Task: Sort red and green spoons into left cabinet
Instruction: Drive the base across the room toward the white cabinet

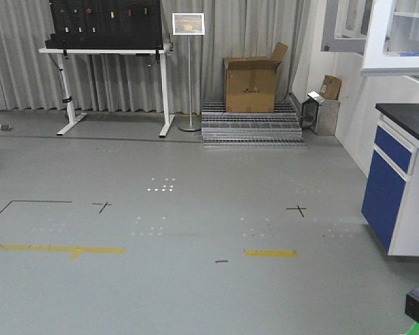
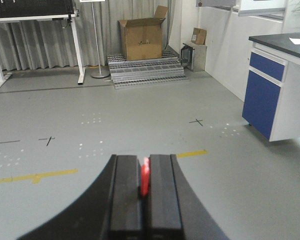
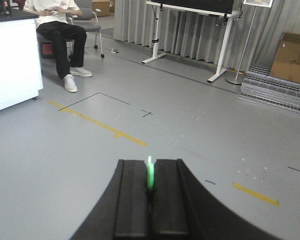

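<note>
Plainly, each claw is pinched almost closed on a spoon. On the left wrist camera, the left gripper point(image 2: 144, 167) shows two flat, matte black pads with only a thin strip of glossy red plastic, the red spoon point(image 2: 145, 181), wedged upright between them. It faces the brown cardboard box point(image 2: 141, 37), which sits well away with flaps open on a ridged metal grating point(image 2: 145, 70). On the right wrist camera, the right gripper point(image 3: 150, 172) likewise clamps a bright sliver of the green spoon point(image 3: 150, 177); from there the box is cut off at the far right edge. Both spoons are mostly hidden by the pads, so whether handle or bowl is gripped is hard to say, though probably handle. Smooth grey floor point(image 1: 195, 279) stretches toward the box.
</note>
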Available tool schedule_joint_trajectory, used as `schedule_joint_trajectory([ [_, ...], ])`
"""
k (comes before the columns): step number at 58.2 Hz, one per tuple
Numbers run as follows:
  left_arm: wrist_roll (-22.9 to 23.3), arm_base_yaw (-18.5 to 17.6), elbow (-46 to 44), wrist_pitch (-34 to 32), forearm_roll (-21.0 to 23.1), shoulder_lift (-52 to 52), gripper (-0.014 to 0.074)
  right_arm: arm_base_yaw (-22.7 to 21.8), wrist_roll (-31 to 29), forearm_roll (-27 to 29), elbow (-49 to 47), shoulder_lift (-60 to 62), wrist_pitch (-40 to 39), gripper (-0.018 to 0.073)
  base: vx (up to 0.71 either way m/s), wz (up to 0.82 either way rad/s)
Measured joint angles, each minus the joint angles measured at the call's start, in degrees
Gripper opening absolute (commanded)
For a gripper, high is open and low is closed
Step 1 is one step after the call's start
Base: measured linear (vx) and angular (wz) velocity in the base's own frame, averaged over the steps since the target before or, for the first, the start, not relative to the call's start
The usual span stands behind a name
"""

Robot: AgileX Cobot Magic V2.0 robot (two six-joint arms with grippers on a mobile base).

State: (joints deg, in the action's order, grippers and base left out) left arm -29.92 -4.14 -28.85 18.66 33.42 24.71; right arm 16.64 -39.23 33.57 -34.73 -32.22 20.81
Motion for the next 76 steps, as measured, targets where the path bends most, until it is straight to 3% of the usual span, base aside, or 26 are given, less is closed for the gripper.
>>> schedule_joint_trajectory([
  [76, 0.0, 0.0, 0.0, 0.0, 0.0, 0.0, -0.0003, 0.0, 0.0, 0.0, 0.0, 0.1, 0.1, -0.0003, 0.66, 0.02],
])
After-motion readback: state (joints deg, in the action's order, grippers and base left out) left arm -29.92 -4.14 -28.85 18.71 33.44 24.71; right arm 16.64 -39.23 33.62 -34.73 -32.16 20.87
